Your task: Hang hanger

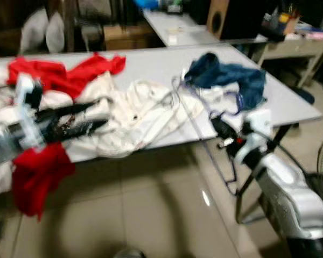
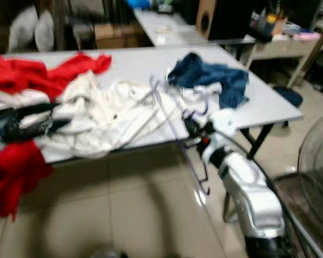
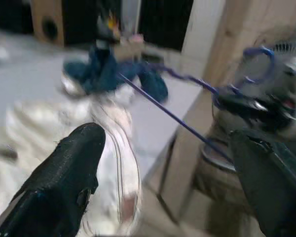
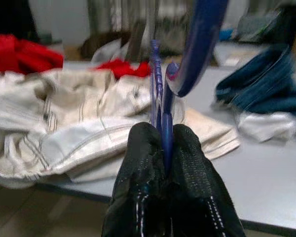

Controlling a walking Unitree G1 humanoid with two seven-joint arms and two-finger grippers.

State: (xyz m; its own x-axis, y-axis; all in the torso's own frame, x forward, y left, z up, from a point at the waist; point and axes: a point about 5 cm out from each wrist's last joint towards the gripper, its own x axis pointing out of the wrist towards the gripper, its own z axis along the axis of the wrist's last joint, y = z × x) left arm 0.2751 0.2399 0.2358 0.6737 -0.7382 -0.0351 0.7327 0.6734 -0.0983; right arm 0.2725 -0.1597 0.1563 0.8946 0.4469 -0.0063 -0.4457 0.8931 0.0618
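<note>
A thin purple hanger (image 1: 203,141) slants from the grey table (image 1: 156,62) down past its front edge, its hook up by my right gripper. My right gripper (image 1: 222,130) is at the table's front right edge. In the right wrist view its fingers (image 4: 143,148) are shut on the hanger's wire (image 4: 160,98). My left gripper (image 1: 104,114) reaches from the left over a white striped garment (image 1: 134,113). It is open, and the left wrist view shows the fingers (image 3: 69,168) wide apart with the hanger (image 3: 163,106) beyond them. All frames are blurred.
Red clothes (image 1: 59,75) lie at the table's back left and a red cloth (image 1: 37,174) hangs off the front left. A blue garment (image 1: 226,78) lies at the right. A fan (image 2: 317,156) stands on the floor to the right, with another table (image 1: 172,27) behind.
</note>
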